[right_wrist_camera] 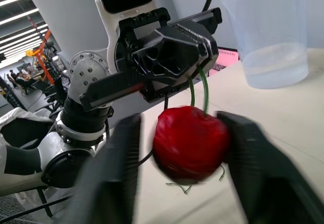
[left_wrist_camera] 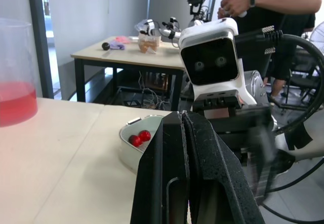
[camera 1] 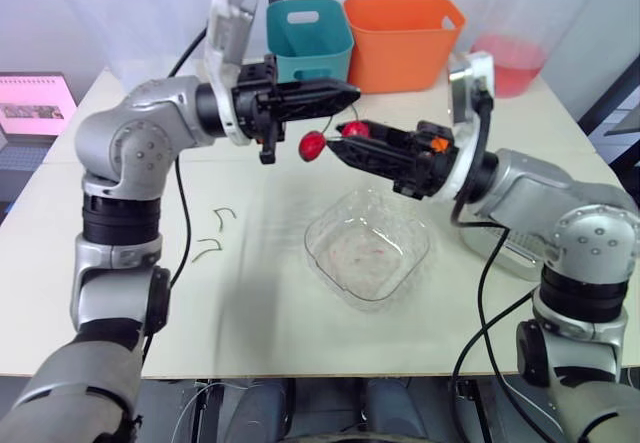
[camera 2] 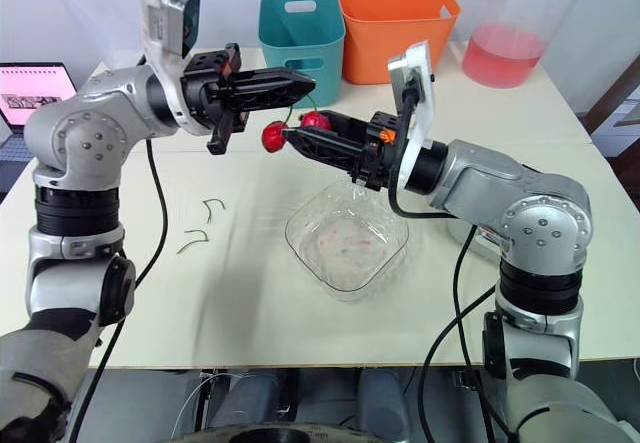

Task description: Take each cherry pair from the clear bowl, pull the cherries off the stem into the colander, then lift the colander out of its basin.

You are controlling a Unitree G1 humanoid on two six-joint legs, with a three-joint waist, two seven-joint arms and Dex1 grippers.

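Observation:
A pair of red cherries hangs in the air above the clear bowl. My left gripper is shut on the green stem from the left. One cherry dangles free below it. The other cherry sits pinched between the fingers of my right gripper, which reaches in from the right. The clear bowl holds only faint red smears. The white colander, with two cherries in it, stands on the table beyond my left gripper in the left wrist view.
Bare green stems lie on the table left of the bowl. A teal bin, an orange bin and a tub of pink liquid line the far edge. A laptop sits far left. A person stands beyond the table.

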